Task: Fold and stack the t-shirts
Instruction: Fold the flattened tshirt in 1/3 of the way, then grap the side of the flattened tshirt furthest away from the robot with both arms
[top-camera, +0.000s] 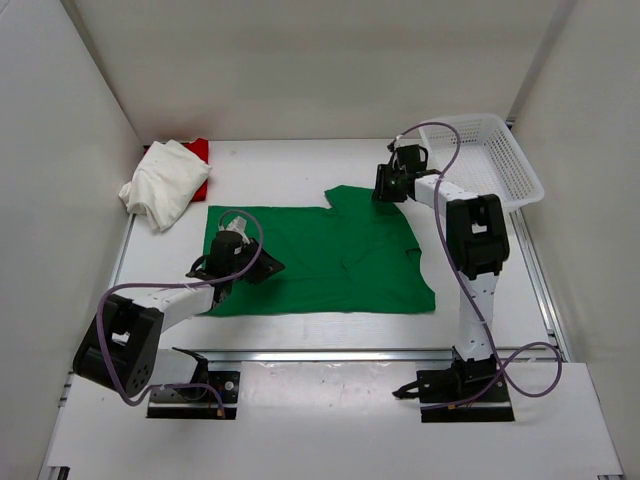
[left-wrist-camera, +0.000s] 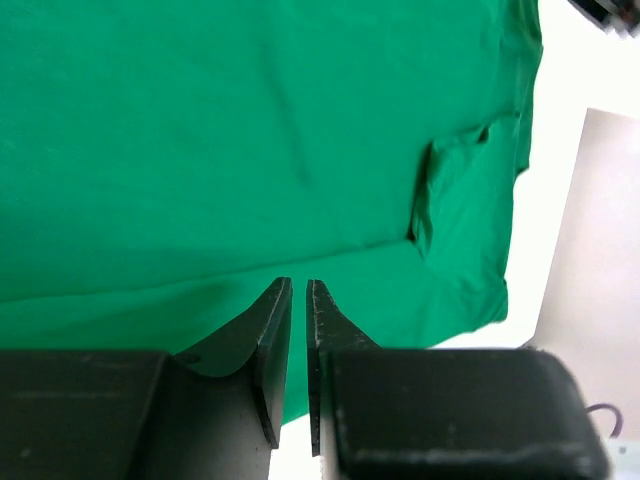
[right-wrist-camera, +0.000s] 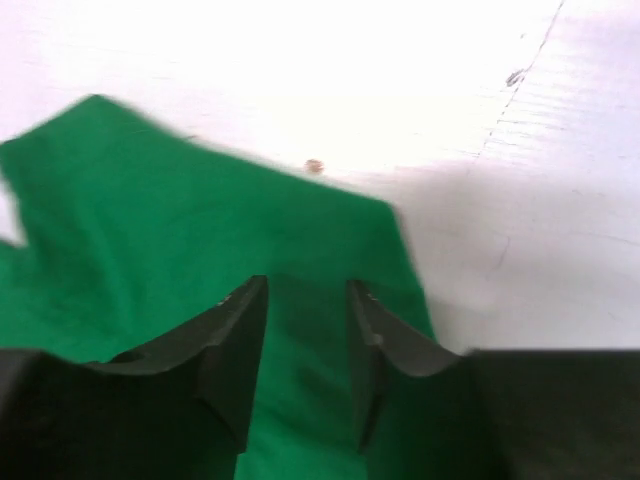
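Two grippers, I see, hang over the green shirt (top-camera: 330, 262). The left gripper (left-wrist-camera: 298, 287) is nearly closed and empty over its left part. The right gripper (right-wrist-camera: 306, 287) is parted above a far corner.

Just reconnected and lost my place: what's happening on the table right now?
Both arms are on the green t-shirt, which is spread mostly flat mid-table. The left gripper is low over its near-left part with its jaws almost together; whether it is pinching cloth is unclear. The right gripper is open over the shirt's far corner. The white t-shirt lies bunched on the red t-shirt in the far left corner. The basket stands at the far right.
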